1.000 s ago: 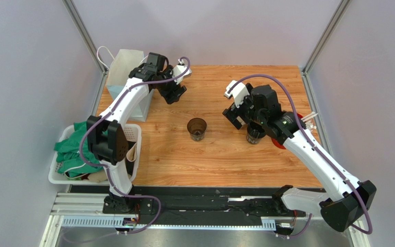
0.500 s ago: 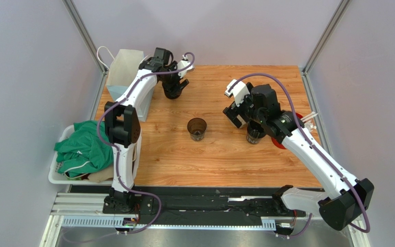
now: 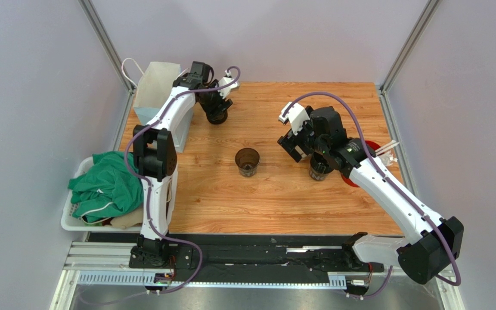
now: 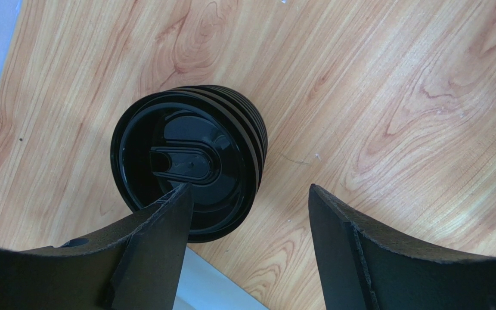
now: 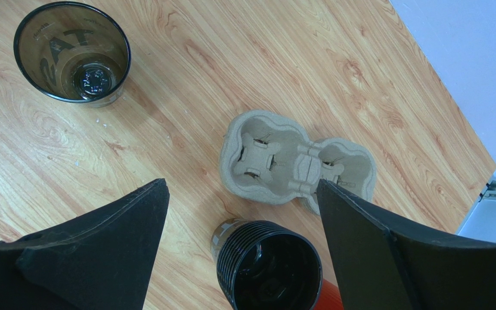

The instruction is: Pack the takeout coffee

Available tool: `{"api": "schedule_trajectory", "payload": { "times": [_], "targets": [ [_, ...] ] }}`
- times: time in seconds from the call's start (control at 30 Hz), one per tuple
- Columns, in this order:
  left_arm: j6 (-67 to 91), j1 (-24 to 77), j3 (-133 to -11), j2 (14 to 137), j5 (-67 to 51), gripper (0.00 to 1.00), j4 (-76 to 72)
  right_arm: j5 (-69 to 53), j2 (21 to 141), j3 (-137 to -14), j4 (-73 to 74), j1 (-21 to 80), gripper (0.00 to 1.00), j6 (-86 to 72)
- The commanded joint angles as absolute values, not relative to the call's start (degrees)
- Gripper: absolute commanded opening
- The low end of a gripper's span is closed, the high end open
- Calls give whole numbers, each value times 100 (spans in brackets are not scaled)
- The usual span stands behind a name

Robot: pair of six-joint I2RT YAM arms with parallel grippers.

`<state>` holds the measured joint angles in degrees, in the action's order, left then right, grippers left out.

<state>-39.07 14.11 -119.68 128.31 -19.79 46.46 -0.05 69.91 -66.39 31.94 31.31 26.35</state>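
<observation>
The takeout coffee (image 4: 192,155), a small black ribbed cup with a black lid, stands upright on the wooden table at the back left. My left gripper (image 4: 249,210) hangs open just above it. The left finger overlaps the lid's near edge and the right finger is over bare wood. In the top view the left gripper (image 3: 217,111) covers most of that cup. My right gripper (image 5: 241,194) is open above an uncovered black ribbed cup (image 5: 270,268) and the cardboard cup tray (image 5: 296,165), holding nothing. In the top view the right gripper (image 3: 301,143) hides the tray.
A clear dark empty cup (image 3: 247,161) stands mid-table. A pale paper bag (image 3: 157,87) stands left of the left gripper. A white basket (image 3: 170,169) of green cloth sits at the near left. A red cup with white straws (image 3: 386,150) lies under the right arm.
The left arm has swung its elbow in and the gripper has settled over the lidded cup, its jaws narrowing somewhat. The right gripper has barely moved.
</observation>
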Motion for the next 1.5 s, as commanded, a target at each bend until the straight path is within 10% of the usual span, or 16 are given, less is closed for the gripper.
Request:
{"api": "schedule_trajectory", "payload": {
  "times": [0.0,1.47],
  "targets": [
    [-4017,1406,-12173,12937,-2057,73,4667,-9,6970,-6627,2874,3120,91,2610],
    [-3454,1362,-12199,12700,-1942,25,4236,246,7110,-6469,2646,3120,89,2593]
  ]
}}
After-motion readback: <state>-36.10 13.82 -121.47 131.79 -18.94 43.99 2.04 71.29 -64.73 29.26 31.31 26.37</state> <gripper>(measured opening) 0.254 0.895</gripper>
